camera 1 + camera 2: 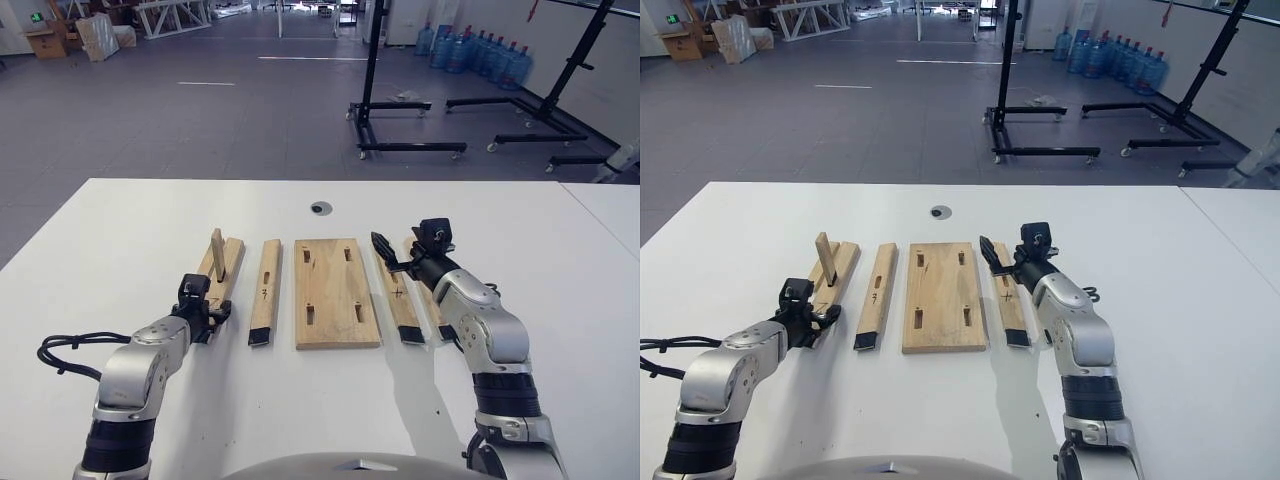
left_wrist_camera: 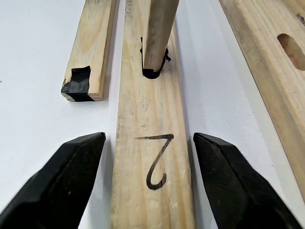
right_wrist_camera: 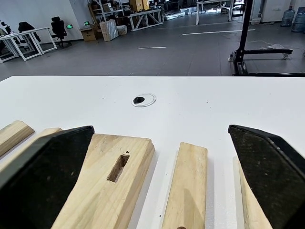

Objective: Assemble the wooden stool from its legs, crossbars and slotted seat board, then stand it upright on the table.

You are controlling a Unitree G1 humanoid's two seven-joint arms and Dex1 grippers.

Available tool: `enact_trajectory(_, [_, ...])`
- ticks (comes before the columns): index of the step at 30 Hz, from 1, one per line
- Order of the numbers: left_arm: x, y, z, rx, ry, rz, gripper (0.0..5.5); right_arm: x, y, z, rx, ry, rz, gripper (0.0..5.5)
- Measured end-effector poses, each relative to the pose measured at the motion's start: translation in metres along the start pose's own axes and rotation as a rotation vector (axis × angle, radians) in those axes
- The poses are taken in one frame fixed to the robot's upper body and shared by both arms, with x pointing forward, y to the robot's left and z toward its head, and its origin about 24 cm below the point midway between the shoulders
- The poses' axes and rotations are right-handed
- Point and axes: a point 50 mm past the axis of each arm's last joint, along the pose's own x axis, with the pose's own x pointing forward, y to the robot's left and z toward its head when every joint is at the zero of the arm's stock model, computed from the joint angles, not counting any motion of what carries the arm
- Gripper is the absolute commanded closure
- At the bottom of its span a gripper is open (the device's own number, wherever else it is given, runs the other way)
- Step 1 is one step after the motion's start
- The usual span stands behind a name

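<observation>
The slotted seat board (image 1: 337,292) lies flat mid-table. Left of it lies a leg marked "2" (image 2: 151,143) with a crossbar (image 1: 217,250) standing upright in its slot. My left gripper (image 2: 148,138) is open, its fingers straddling that leg's near end without touching it. Another leg (image 1: 265,290) with a black near end lies between that one and the board. Right of the board lies a leg (image 1: 400,295), and a further leg (image 3: 250,210) sits partly under my right arm. My right gripper (image 1: 405,260) hangs open over these legs' far ends, holding nothing.
A short wooden piece with a black end (image 2: 88,52) lies close beside the marked leg. A round cable hole (image 1: 321,208) sits in the white table (image 1: 120,230) behind the board. A black cable (image 1: 70,350) trails at the left. Black rolling racks (image 1: 400,110) stand on the floor beyond.
</observation>
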Motion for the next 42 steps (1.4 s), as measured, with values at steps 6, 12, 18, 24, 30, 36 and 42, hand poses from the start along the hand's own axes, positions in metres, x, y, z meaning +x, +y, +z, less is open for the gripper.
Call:
enact_trajectory(6, [0.000,-0.001,-0.001,0.007,-0.002,0.002,3.47,0.001,0.001,0.000,-0.002,-0.001,0.004,0.31])
enact_trajectory(12, [0.001,0.000,-0.002,-0.019,-0.001,0.004,3.48,0.001,0.001,0.002,-0.003,-0.005,0.007,0.31])
enact_trajectory(18, [0.002,0.000,0.006,-0.059,-0.036,0.010,3.48,0.003,0.000,-0.001,0.002,0.010,0.005,0.31])
enact_trajectory(24, [-0.022,0.027,0.126,-0.289,-0.601,-0.049,3.48,0.010,-0.003,0.004,-0.010,0.006,0.014,0.31])
enact_trajectory(30, [-0.072,0.035,0.198,-0.394,-0.940,-0.597,3.48,0.008,-0.037,0.074,0.235,-0.202,0.073,0.31])
enact_trajectory(36, [-0.064,-0.020,0.150,-0.405,-0.685,-1.075,3.48,-0.017,-0.037,0.188,0.404,-0.334,0.475,0.11])
enact_trajectory(42, [-0.061,-0.048,0.134,-0.480,-0.580,-1.246,3.48,0.008,0.028,0.151,0.566,-0.098,0.723,0.10])
